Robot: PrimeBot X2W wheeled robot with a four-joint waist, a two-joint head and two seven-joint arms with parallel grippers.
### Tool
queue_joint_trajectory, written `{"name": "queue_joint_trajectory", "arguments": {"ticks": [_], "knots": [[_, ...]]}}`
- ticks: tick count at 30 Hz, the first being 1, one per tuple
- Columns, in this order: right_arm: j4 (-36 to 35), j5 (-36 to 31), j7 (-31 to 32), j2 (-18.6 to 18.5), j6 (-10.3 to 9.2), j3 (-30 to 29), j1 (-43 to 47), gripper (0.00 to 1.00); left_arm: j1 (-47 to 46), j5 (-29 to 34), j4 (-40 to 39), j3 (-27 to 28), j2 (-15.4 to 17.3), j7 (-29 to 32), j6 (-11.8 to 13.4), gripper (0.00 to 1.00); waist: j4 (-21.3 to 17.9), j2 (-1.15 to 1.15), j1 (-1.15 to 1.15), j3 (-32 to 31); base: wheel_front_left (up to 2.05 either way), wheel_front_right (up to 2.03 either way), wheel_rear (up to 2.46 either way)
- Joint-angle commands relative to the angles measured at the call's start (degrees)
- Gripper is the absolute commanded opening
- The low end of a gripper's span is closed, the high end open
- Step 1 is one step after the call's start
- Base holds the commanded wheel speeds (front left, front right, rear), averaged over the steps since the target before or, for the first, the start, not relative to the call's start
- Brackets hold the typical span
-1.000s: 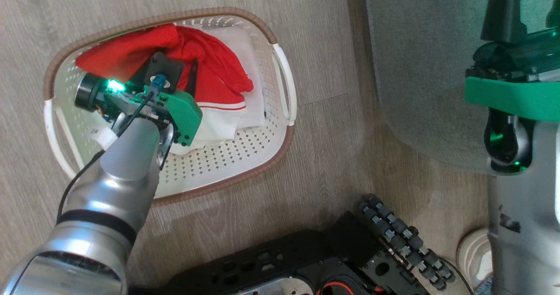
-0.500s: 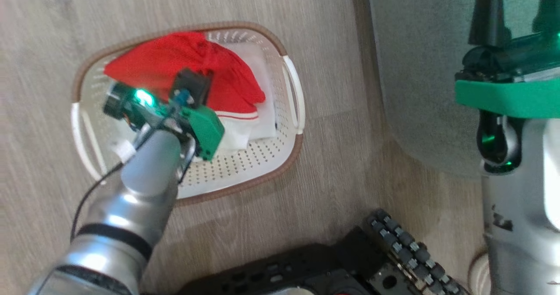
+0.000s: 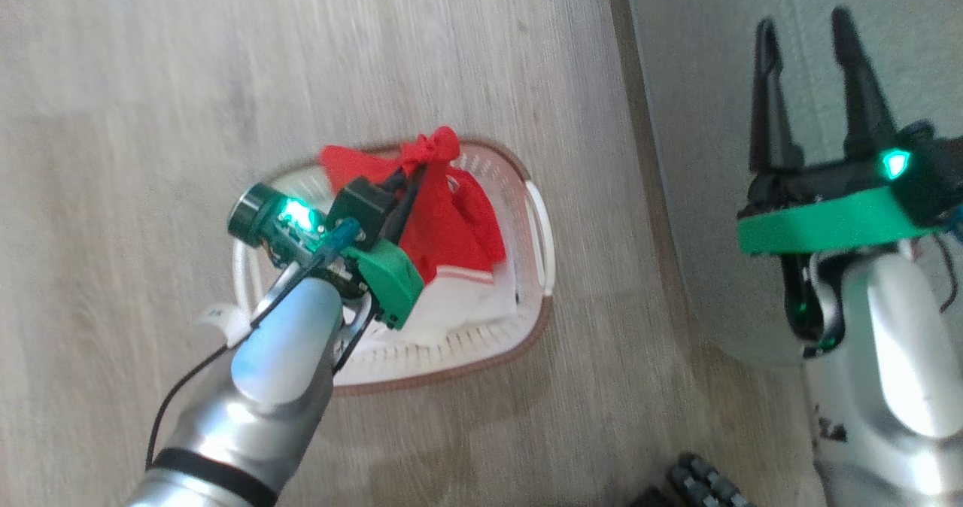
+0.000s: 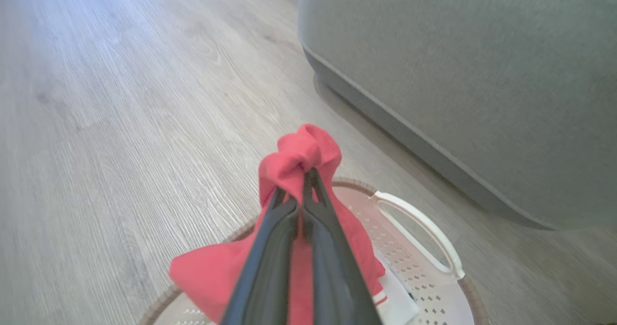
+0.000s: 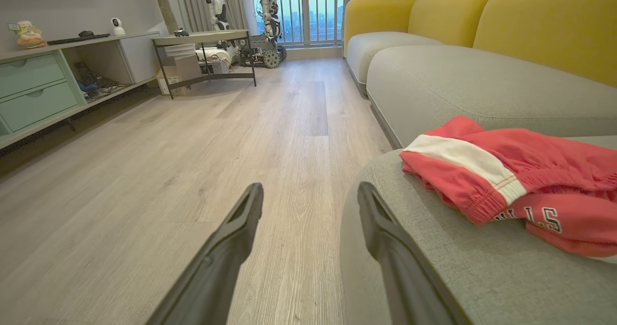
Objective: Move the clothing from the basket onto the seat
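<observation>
A bunched red garment [image 3: 444, 221] hangs from the left end effector [image 3: 417, 172], whose fingers are clamped tight on a knot of the fabric. The knot is raised above the basket [image 3: 545, 236], while the garment's lower folds trail inside it. A second piece, red shorts [image 5: 506, 170] with a white side panel, lies on the grey-green seat [image 5: 434, 248]. The job looks about half done: the held garment has yet to clear the rim and cross to the seat, just beside the basket on the wooden floor [image 3: 150, 116]. The right end effector [image 3: 803, 22] hovers over the seat's edge, fingers spread wide and empty. The left arm covers part of the basket. Whether the white cloth [image 3: 466, 308] beneath is the garment's own panel or a separate liner is hard to tell. The shorts' black lettering is partly folded under, and the head view is blurred.
</observation>
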Motion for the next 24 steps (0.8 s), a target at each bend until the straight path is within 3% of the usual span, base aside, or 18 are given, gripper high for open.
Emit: {"name": "queue_joint_trajectory", "arguments": {"ticks": [1,16,24], "knots": [[-0.88,-0.65,-0.37,0.13,-0.02,1.18,1.90,1.00,1.44,-0.62,-2.58,1.39,1.08,-0.72,-0.30,0.00,2.61,0.00,0.00,-6.29,0.00,0.00,0.00],[7.91,-2.18,-0.37,0.13,-0.02,3.17,13.53,1.00,4.88,-4.40,-8.99,1.15,1.47,-0.72,-2.80,0.00,4.60,0.00,0.00,-30.10,0.00,0.00,0.00],[9.98,-2.36,-0.37,0.13,-0.02,5.13,17.06,1.00,2.00,-6.21,-12.55,0.52,1.06,0.92,-3.23,0.00,5.43,0.00,0.00,-36.14,0.00,0.00,0.00]]}}
